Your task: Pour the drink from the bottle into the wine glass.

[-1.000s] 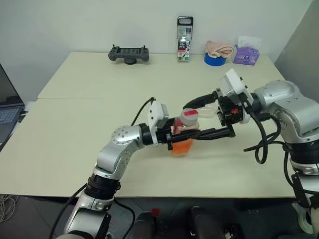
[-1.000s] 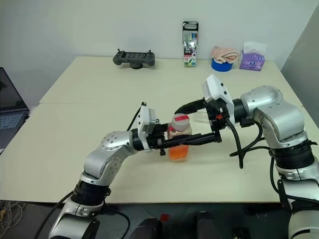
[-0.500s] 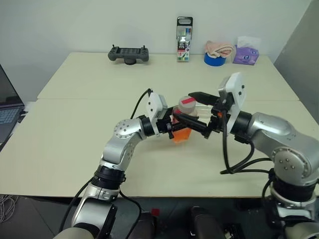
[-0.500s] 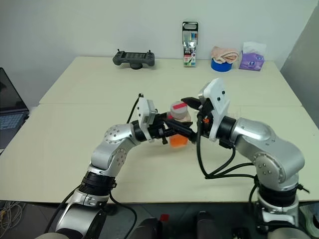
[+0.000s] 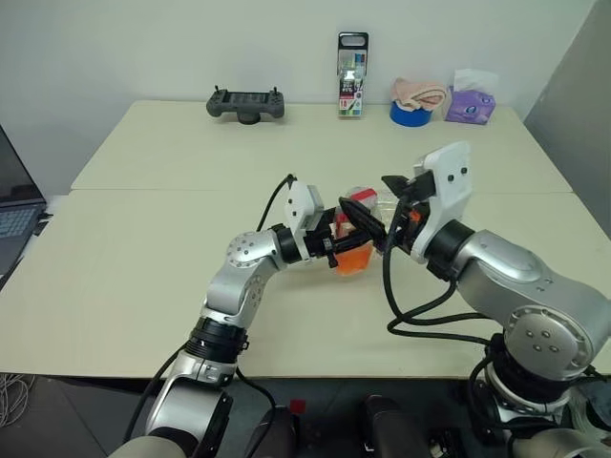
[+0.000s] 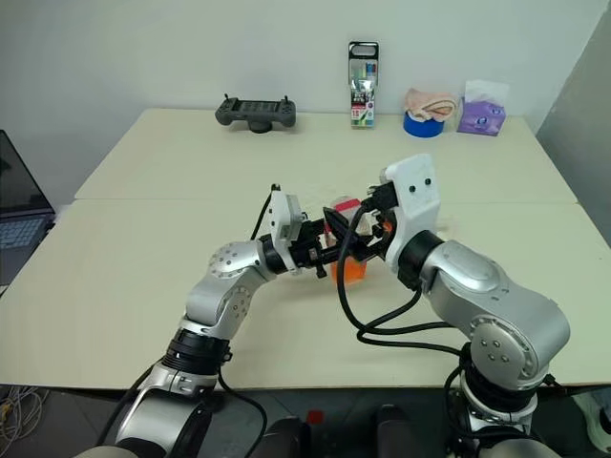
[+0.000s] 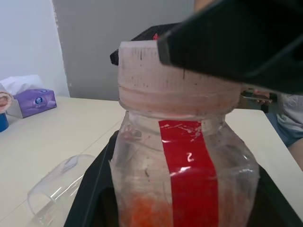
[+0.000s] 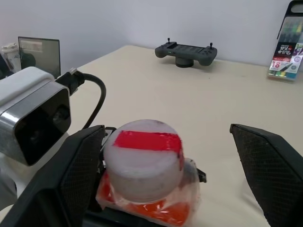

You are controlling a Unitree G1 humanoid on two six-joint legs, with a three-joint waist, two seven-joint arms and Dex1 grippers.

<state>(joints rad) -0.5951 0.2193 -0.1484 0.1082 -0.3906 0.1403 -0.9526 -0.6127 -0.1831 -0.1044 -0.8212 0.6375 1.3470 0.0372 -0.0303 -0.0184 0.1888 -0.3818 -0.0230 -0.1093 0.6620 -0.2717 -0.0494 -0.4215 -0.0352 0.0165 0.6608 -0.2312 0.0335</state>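
Note:
The bottle [image 5: 354, 240] stands upright just above the table's middle, a clear squarish body with a red strip and a red-and-white cap [image 8: 144, 158]. The orange-red drink [image 5: 352, 260] fills its lower part. My left gripper [image 5: 344, 251] is shut on the bottle's body from the left, and its black fingers [image 7: 90, 189] flank the body. My right gripper [image 8: 165, 135] is open, one finger on each side of the cap without closing on it. One right finger [image 7: 236, 42] lies along the cap's edge. Part of the wine glass [image 7: 57, 184] shows on the table behind the bottle; its stem and foot are hidden.
Along the far edge sit a black controller [image 5: 246, 103], a marker pack [image 5: 352, 62], a blue tape roll [image 5: 410, 113] under a cloth and a purple tissue pack [image 5: 472, 105]. A laptop [image 5: 14, 215] is at the left. A seated person [image 7: 291, 113] shows beyond the table.
My right arm has swung in from the right and its wrist has turned, bringing the open fingers around the cap. The left gripper has edged the bottle slightly away from me.

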